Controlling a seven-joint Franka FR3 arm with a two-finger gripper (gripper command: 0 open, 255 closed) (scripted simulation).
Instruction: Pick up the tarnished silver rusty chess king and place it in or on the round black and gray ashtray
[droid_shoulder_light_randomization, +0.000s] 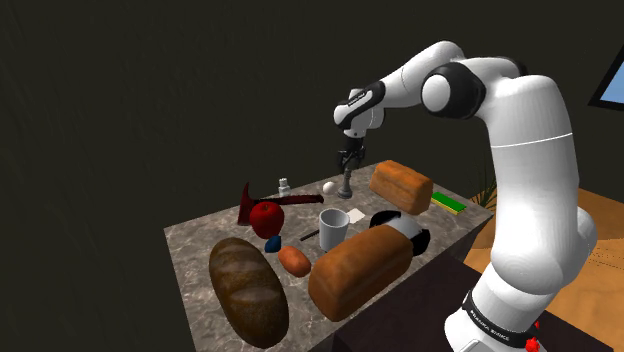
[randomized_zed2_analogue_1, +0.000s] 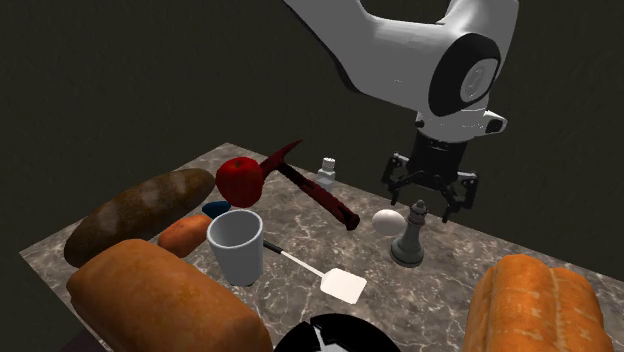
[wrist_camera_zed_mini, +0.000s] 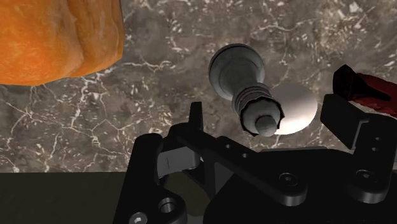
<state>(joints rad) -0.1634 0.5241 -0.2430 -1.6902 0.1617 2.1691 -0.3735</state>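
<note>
The grey metal chess king (randomized_zed2_analogue_1: 411, 235) stands upright on the marble table (randomized_zed2_analogue_1: 470, 270), beside a white egg (randomized_zed2_analogue_1: 388, 221). My black gripper (randomized_zed2_analogue_1: 432, 192) hangs just above the king's top, fingers apart and holding nothing. In the wrist view the king (wrist_camera_zed_mini: 243, 83) rises toward the gripper (wrist_camera_zed_mini: 270, 119), its top between the fingers without touching them. In the shoulder view the gripper (droid_shoulder_light_randomization: 348, 157) is over the king (droid_shoulder_light_randomization: 345, 184) at the table's far side. The round black and grey ashtray (droid_shoulder_light_randomization: 410, 230) lies near the stand, partly hidden behind a bread loaf (droid_shoulder_light_randomization: 360, 268); its rim (randomized_zed2_analogue_1: 350, 335) shows at the second exterior view's lower edge.
Close to the king lie a dark red hammer (randomized_zed2_analogue_1: 315, 190), a small white shaker (randomized_zed2_analogue_1: 326, 172) and an orange loaf (randomized_zed2_analogue_1: 535, 305). Further off are a white cup (randomized_zed2_analogue_1: 237, 243), a white spatula (randomized_zed2_analogue_1: 335, 280), a red apple (randomized_zed2_analogue_1: 240, 178) and a long dark loaf (randomized_zed2_analogue_1: 135, 212).
</note>
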